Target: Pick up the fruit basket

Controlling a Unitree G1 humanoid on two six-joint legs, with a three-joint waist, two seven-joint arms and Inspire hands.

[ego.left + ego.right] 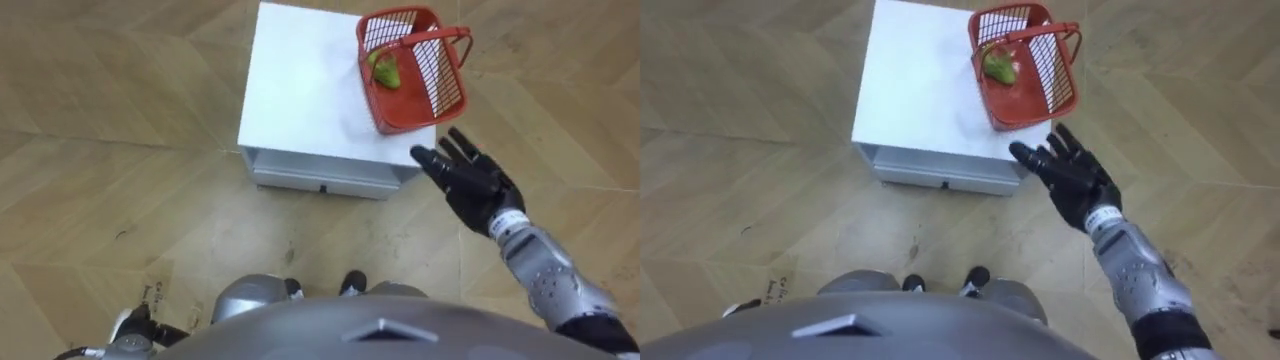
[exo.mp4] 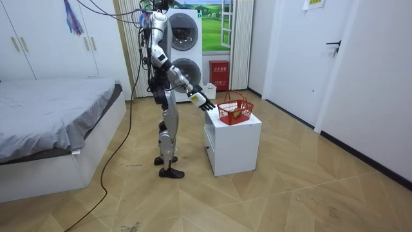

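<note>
A red wire basket (image 1: 412, 70) (image 1: 1023, 63) (image 2: 233, 109) with a raised handle stands on the right side of a white cabinet (image 1: 305, 95) (image 2: 232, 138). Inside it lies a green fruit (image 1: 387, 71) (image 1: 998, 68). My right hand (image 1: 470, 180) (image 1: 1070, 180) (image 2: 204, 103) hangs open in the air just short of the cabinet's near right corner, fingers spread and pointing toward the basket, a wide gap below it. My left hand (image 1: 135, 330) shows at the lower left, down by my side.
I stand on a wooden floor (image 1: 110, 150) facing the low cabinet, which has a drawer (image 1: 320, 182) in its near face. A bed (image 2: 51, 122) lies behind me, stacked washing machines (image 2: 187, 45) stand by the wall, and a white door (image 2: 309, 58) is beyond the cabinet.
</note>
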